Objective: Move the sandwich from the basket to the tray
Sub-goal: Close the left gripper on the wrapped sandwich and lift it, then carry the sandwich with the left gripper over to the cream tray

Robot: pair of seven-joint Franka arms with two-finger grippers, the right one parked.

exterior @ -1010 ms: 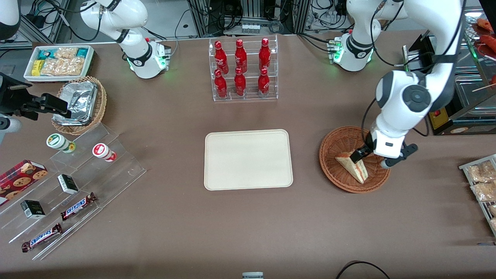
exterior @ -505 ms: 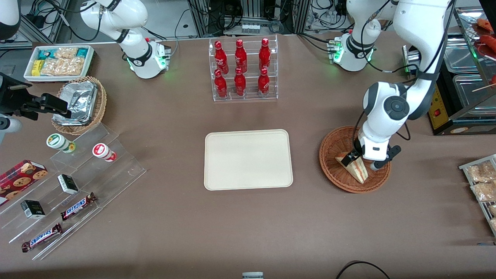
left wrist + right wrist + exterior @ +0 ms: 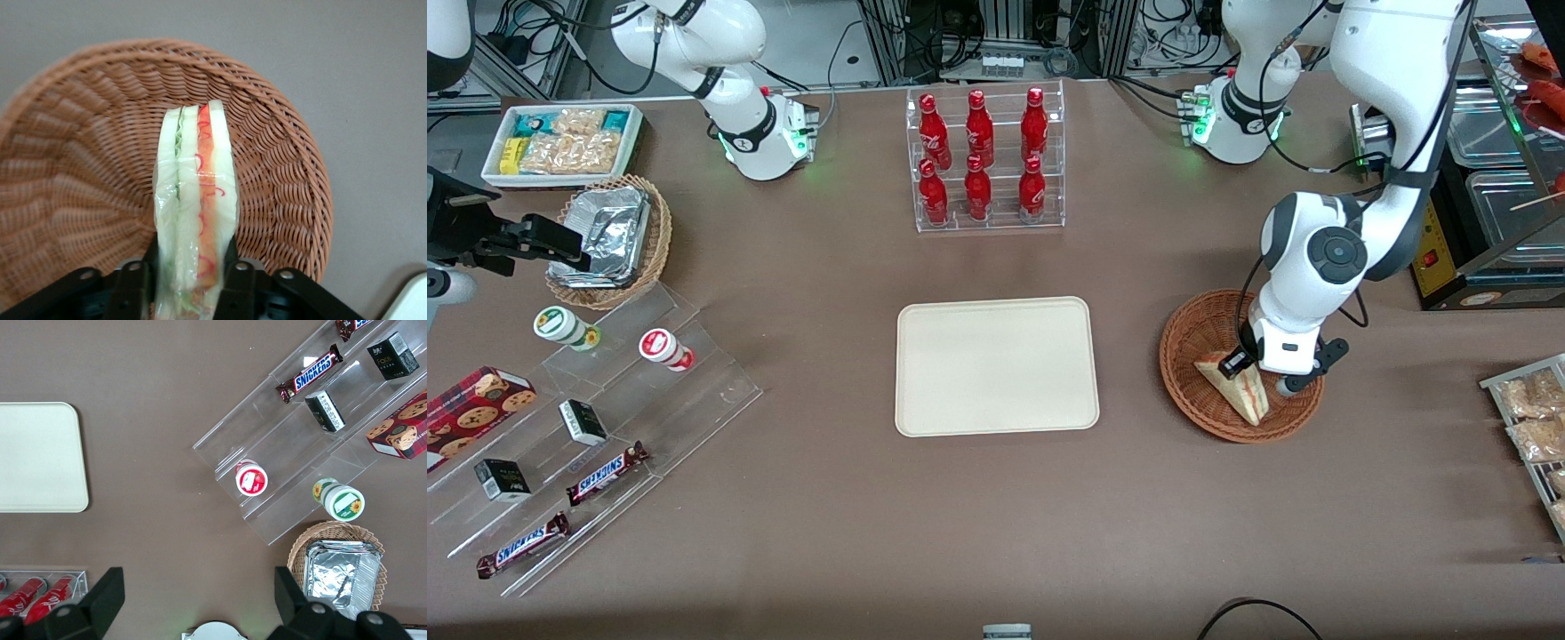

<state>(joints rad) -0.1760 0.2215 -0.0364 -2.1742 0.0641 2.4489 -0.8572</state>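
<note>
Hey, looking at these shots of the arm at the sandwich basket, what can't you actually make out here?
- Sandwich: its gripped end is covered by the gripper fingers in the left wrist view.
- Whether the sandwich rests on the basket or is lifted: not clear in the left wrist view, but the front view shows it still resting in the basket.
- Basket: the part under the arm is covered in the front view.
- Tray: its underside is unseen.
</note>
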